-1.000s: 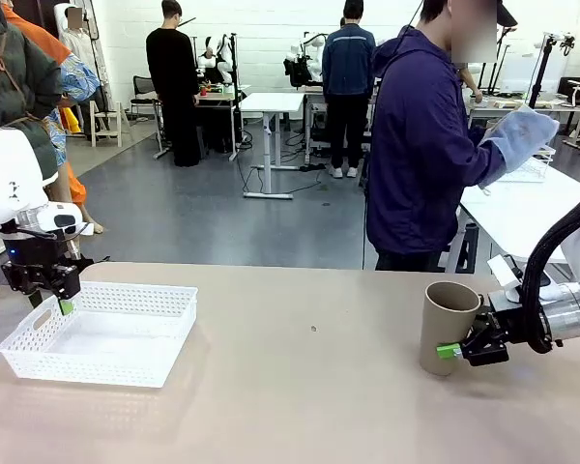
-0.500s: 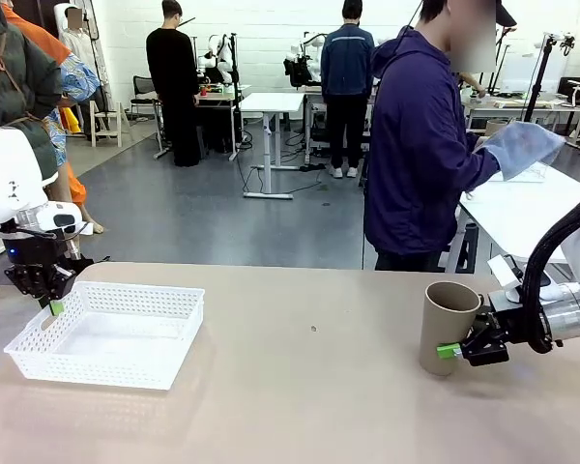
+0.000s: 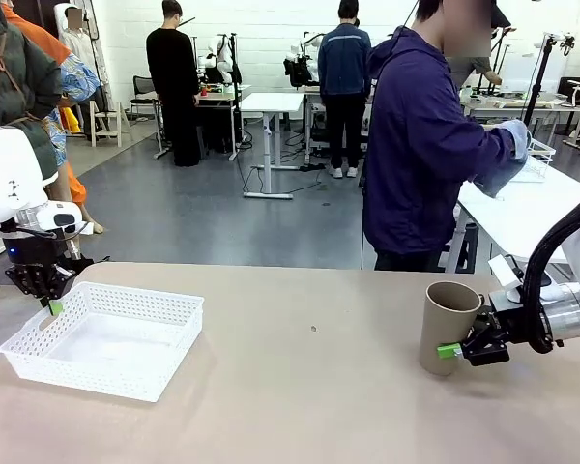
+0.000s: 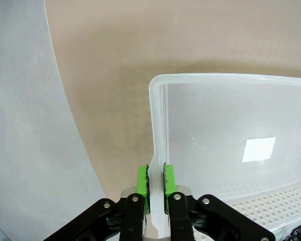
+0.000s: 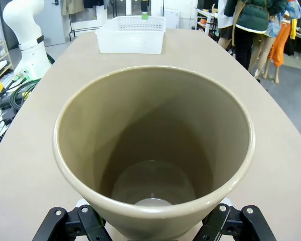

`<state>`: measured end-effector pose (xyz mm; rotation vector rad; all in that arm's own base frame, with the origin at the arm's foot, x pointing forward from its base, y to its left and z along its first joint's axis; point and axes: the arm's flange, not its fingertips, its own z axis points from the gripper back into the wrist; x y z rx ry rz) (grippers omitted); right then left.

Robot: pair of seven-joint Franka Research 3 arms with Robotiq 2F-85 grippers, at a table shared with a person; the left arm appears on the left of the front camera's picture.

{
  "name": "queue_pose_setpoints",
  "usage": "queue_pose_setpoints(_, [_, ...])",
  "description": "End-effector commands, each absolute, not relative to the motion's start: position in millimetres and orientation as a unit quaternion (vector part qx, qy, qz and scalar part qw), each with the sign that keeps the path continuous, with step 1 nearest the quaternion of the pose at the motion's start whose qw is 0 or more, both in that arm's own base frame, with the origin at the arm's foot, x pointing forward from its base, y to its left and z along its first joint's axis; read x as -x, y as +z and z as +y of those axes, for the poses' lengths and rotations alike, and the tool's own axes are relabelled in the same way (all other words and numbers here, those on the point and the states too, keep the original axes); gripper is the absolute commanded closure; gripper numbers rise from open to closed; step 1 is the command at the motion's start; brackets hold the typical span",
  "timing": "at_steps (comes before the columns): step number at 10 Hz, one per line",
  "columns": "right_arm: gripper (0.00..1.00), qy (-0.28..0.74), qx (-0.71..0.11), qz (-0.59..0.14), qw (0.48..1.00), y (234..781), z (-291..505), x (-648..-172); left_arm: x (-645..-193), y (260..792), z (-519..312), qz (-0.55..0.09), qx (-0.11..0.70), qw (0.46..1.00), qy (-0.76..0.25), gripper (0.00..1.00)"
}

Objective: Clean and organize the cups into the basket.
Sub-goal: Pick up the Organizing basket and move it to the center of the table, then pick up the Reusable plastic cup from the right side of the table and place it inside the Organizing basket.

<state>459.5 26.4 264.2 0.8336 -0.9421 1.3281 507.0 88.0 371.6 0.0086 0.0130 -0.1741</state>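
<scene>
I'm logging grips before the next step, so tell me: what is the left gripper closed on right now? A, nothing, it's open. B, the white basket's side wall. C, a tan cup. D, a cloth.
B: in the left wrist view the left gripper pinches the thin side wall of the basket between its green pads; the tan cup is held by the right gripper.

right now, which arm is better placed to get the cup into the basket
Right: the right hand grips the tan cup; the left hand is busy, clamped on the basket's wall.
</scene>
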Motion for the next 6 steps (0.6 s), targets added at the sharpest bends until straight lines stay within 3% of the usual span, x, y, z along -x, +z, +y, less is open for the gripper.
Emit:
queue_pose_setpoints(1, [0.74, 0.568, -0.354, -0.418, 0.615, 265, 28, -455, -507, 374, 90, 0.012, -0.004, 0.996, -0.085, 1.00])
queue_pose_setpoints(2, [0.74, 0.565, -0.354, -0.415, 0.619, 266, 28, -453, -507, 374, 89, 0.012, -0.005, 0.997, -0.082, 1.00])
queue_pose_setpoints(3, [0.93, 0.557, -0.357, -0.409, 0.628, 269, 28, -450, -505, 375, 88, 0.011, -0.002, 0.997, -0.074, 1.00])
queue_pose_setpoints(6, [0.93, 0.555, -0.361, -0.408, 0.629, 309, 23, -428, -494, 394, 67, 0.024, 0.005, 1.000, -0.009, 1.00])
